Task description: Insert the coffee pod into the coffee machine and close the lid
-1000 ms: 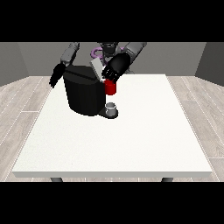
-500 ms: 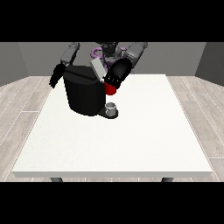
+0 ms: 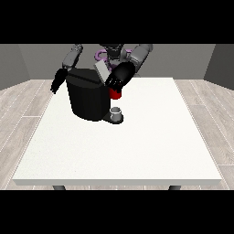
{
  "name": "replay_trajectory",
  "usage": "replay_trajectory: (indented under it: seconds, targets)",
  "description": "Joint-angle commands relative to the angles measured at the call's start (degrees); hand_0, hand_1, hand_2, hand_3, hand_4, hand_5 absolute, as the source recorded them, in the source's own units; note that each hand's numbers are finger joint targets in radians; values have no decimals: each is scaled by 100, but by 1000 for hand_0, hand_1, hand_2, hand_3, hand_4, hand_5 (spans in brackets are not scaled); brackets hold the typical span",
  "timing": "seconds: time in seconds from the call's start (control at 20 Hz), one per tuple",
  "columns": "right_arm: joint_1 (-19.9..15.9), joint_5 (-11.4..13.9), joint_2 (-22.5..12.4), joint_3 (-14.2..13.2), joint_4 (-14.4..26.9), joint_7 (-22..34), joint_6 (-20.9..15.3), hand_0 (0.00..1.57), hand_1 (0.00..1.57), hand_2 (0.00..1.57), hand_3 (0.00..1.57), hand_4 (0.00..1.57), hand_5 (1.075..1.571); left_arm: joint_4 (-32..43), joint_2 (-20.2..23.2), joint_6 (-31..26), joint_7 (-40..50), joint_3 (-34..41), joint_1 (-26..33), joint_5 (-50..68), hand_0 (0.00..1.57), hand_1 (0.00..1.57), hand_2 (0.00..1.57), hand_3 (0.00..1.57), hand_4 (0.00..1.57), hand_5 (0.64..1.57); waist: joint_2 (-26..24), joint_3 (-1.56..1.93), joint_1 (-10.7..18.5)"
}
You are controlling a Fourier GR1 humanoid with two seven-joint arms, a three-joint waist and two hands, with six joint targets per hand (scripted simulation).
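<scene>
We cannot make out the fingers of the hand at the view's right, above a red thing at the machine. The hand at the view's left hangs beside the machine, fingers equally unclear.

White table carries a black coffee machine at its far part, just below the fingers; a grey thing rests on the machine's base.

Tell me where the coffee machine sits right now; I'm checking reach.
In the front view the coffee machine stands on the white table left of centre near the far edge, between the hand at the view's left and the hand at the view's right.
</scene>
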Motion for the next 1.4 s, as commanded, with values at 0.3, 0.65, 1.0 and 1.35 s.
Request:
replay_trajectory:
  seconds: [0.3,0.65,1.0,1.35]
  targets:
    - [89,142,120,130,-5,-24,-129,0,0,0,0,161,1571,6,87,273,-280,-46,-88,-166,1222,1222,1174,886,0,1571,54,1,-80]
    - [-253,224,-89,65,-77,208,-100,0,0,0,0,147,1571,-40,156,609,-364,-166,-146,-439,742,742,871,653,0,1571,240,2,-122]
    - [-228,-19,-93,-94,-68,139,18,0,0,0,0,90,1571,-6,238,530,-463,-175,35,-503,0,0,565,474,0,1571,130,3,45]
    - [69,126,53,86,-86,45,-79,0,0,0,0,0,1571,119,450,398,-720,-136,156,-524,0,0,332,226,0,1571,-17,1,177]
